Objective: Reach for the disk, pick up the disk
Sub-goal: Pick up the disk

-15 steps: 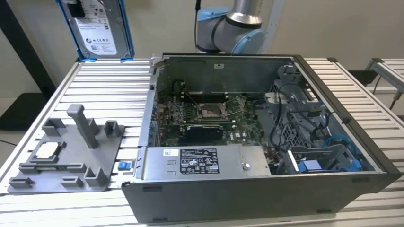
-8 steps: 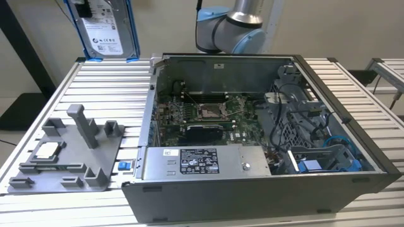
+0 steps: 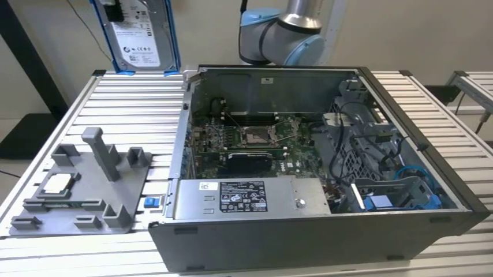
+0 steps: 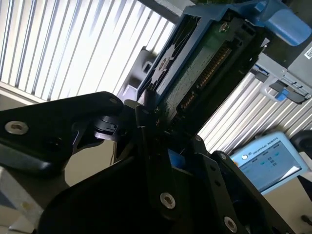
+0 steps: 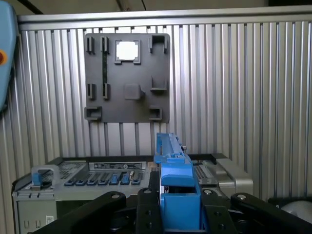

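The disk stands upright in the upper left of the exterior view, above the far edge of the ribbed table and just beside the open computer case; whether its lower edge touches the table I cannot tell. The lift probably goes best straight up, with the disk upright and clear of the case wall. In the first wrist view the gripper is clamped narrowly on the disk's blue frame, one finger on each side.
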`<state>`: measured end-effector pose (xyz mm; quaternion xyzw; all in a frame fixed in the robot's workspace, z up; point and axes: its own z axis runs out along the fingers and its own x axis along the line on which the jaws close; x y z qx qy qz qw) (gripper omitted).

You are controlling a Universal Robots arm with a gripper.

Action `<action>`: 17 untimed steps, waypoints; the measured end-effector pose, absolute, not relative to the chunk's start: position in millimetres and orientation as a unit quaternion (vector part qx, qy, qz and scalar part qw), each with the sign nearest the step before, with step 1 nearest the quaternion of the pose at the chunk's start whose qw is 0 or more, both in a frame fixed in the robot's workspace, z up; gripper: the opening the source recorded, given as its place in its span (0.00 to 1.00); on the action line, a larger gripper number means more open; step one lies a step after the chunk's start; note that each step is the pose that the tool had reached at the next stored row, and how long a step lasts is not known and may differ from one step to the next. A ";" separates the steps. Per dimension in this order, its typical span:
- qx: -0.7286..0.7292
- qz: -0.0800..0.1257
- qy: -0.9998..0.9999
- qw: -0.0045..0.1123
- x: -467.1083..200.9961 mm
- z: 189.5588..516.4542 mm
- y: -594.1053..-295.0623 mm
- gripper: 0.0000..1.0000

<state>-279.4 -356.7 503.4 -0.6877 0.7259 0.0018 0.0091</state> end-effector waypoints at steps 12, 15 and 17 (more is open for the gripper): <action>-0.688 0.002 0.726 0.009 -257.3 503.3 -356.6 0.00; -0.688 0.002 0.726 0.009 -251.8 503.4 -356.6 0.00; -0.688 0.002 0.726 0.009 -248.1 503.4 -356.6 0.00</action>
